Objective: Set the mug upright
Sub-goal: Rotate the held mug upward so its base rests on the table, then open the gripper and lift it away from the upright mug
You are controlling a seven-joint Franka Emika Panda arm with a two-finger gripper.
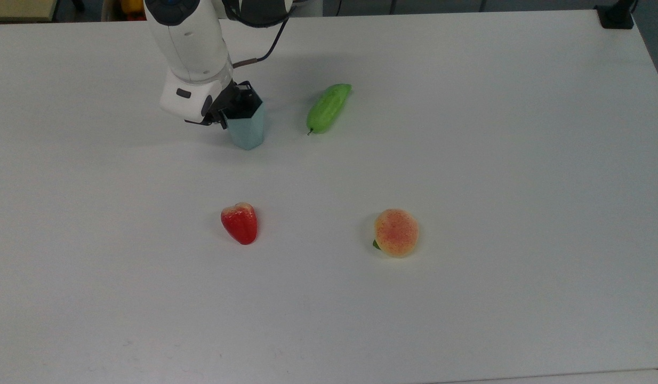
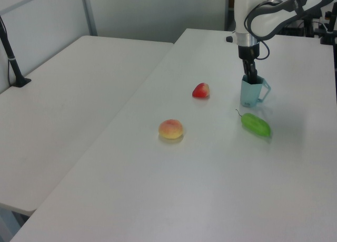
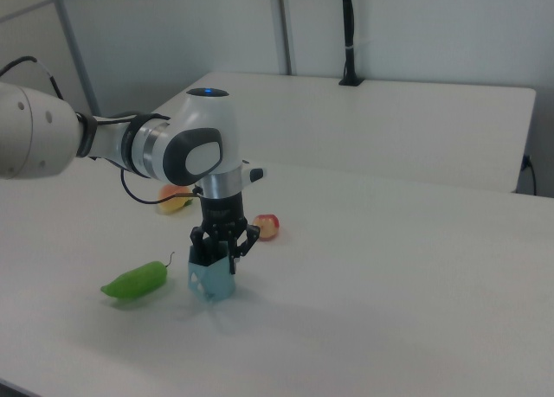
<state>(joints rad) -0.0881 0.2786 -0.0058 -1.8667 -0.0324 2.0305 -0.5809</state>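
The mug stands upright on the tabletop, the end effector gripping its rim, at nine o'clock from the cucumber in the top view.

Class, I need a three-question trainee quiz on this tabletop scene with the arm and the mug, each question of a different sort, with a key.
1. True or false: the mug stands upright on the table, opening upward.
2. In the top view, which item lies nearest the mug's right? A) the peach B) the green cucumber C) the red fruit
3. Fill in: the gripper reaches into the mug's ____.

Key
1. True.
2. B.
3. Opening; the jaws sit at the rim, with the mug's handle pointing toward the left view's right.
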